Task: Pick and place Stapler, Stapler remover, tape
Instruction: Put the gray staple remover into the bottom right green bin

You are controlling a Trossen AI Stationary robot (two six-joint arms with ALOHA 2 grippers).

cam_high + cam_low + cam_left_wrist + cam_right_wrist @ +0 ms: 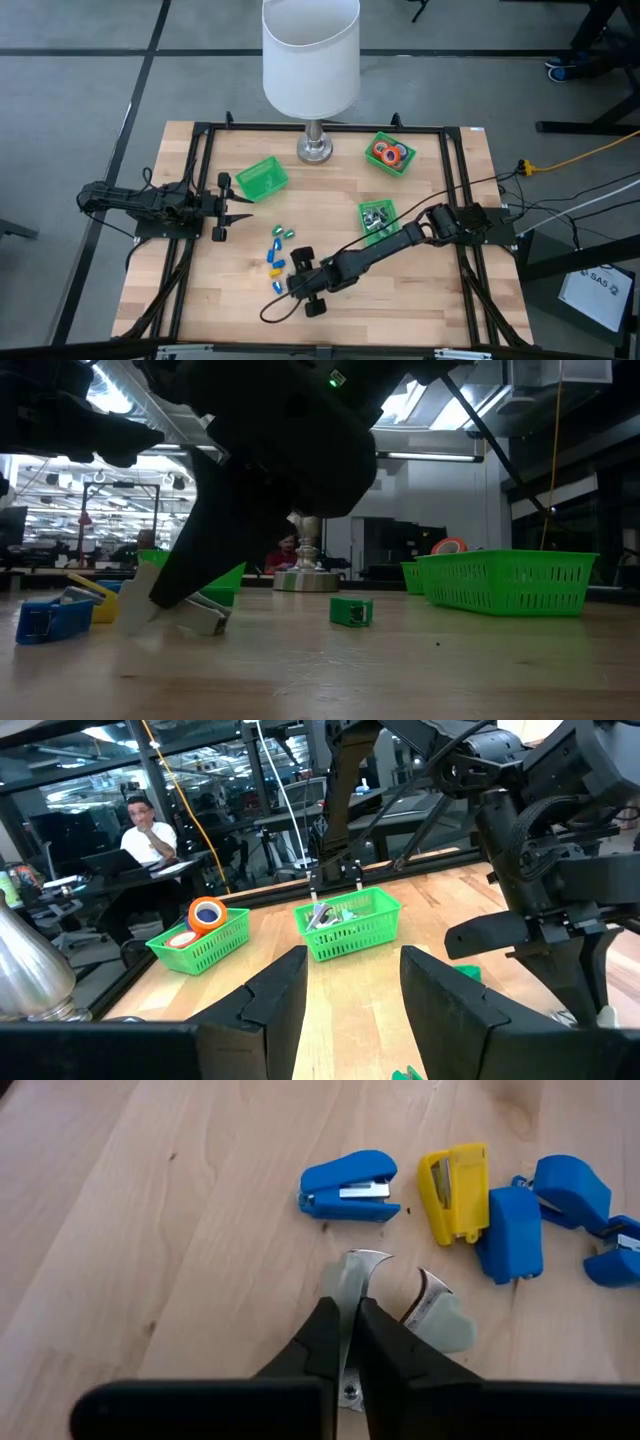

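Observation:
My right gripper (350,1318) reaches from the table's right to the near middle (285,275) and is shut on a silvery-grey claw-shaped staple remover (400,1295). Just beyond it lie several small blue and yellow staplers (455,1190), also seen in the high view as staplers (276,250). The ring-shaped tape rolls (390,153) sit in a green bin at the far right. My left gripper (240,208) waits open at the table's left, touching nothing. My right gripper pinches one metal claw blade (352,1275) of the staple remover between its two fingers, slanting down from the table's right. The other blade and its pale thumb pad (445,1320) stick out beside the fingers. In the low view the remover's lower end (200,622) seems to be on the wood.
A green bin (377,217) right of centre holds more staple removers; another green bin (262,178) stands left of centre. A white lamp with a metal foot (314,150) stands at the far edge. A small green piece (351,611) lies on the wood. A person sits beyond the table.

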